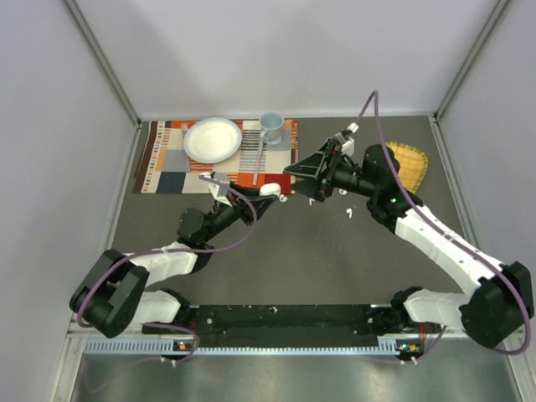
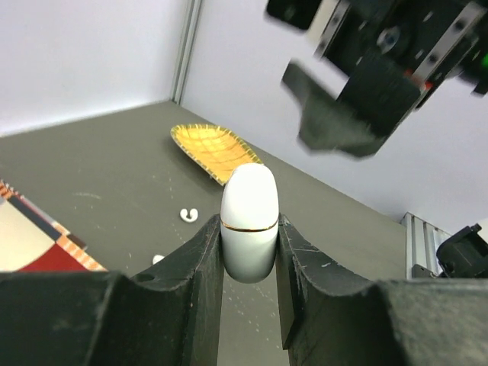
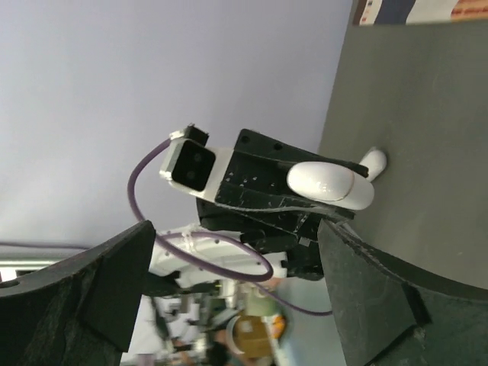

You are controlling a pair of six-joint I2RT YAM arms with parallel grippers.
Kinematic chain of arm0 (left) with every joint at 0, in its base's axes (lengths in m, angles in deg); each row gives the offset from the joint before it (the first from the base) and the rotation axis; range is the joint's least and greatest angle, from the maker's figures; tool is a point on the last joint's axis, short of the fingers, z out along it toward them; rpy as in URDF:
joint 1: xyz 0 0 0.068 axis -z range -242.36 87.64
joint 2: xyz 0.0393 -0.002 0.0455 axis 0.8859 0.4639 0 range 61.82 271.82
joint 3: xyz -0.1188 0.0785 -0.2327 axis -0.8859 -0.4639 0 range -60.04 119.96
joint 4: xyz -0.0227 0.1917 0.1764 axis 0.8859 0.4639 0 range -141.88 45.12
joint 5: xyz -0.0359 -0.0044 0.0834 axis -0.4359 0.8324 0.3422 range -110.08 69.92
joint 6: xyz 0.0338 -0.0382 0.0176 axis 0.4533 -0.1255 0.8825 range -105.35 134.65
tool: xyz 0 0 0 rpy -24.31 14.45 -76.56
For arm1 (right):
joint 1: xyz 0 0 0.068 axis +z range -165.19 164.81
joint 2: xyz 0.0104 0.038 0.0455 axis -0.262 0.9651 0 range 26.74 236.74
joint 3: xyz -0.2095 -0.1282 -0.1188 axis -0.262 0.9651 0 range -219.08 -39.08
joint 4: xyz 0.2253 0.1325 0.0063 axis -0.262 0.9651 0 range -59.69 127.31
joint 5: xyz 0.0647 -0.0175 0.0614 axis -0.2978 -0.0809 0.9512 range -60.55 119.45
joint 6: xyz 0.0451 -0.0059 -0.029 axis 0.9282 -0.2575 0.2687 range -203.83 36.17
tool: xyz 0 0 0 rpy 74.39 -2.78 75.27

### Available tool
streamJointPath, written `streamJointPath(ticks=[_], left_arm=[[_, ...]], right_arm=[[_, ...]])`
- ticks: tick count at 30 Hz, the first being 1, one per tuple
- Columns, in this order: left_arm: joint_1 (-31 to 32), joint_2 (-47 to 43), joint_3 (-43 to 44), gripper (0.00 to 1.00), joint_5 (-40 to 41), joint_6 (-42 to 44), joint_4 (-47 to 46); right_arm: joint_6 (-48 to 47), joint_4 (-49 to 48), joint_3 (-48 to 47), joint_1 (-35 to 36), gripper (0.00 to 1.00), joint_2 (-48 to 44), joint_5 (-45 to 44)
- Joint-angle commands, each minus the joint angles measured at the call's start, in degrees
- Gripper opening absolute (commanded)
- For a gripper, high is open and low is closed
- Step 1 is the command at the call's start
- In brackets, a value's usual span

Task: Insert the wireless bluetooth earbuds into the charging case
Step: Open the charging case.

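Note:
My left gripper point(image 1: 266, 193) is shut on the charging case point(image 1: 270, 189), a smooth white oval with a thin gold seam, lid closed. In the left wrist view the case point(image 2: 248, 221) stands upright between the two fingers point(image 2: 191, 267), above the table. Two tiny white earbuds point(image 2: 187, 215) point(image 2: 157, 259) lie on the dark table beyond it; both show in the top view point(image 1: 346, 212). My right gripper point(image 1: 303, 182) hovers just right of the case, wide open and empty. In the right wrist view point(image 3: 236, 236) it faces the case point(image 3: 329, 183).
A patterned placemat point(image 1: 167, 163) at the back left holds a white plate point(image 1: 213, 139), a cup point(image 1: 270, 126) and a knife point(image 1: 259, 157). A yellow woven mat point(image 1: 408, 163) lies at the back right, also in the left wrist view point(image 2: 217, 151). Grey walls enclose the table.

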Motion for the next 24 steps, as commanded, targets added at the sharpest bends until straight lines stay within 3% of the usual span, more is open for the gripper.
streamJointPath(ticks=[1,6,13,16,24], left_arm=[[0.1,-4.2,-3.9,0.0,2.3,-1.8,-22.0],[0.3,-8.5,-5.3,0.0,-3.0,0.4,-20.1],[0.4,-10.9,-3.2,0.0,-10.7,7.4,-17.6],[1.0,-9.9,-4.4,0.0,-12.1,8.8,-21.1],[7.7,-13.1,-10.9,0.0,-5.8,13.8,-22.3]], right_arm=[[-21.3,17.8,-7.2,0.0,0.88,-6.8,-5.7],[-32.4,32.0,-8.6,0.0,0.88,-11.0,-11.7],[-40.8,38.1,-10.8,-0.1,0.89,-11.5,-10.3],[-44.8,38.6,-11.2,-0.1,0.89,-12.1,-7.7],[-50.8,39.2,-6.5,0.6,0.89,-17.5,-2.6]])
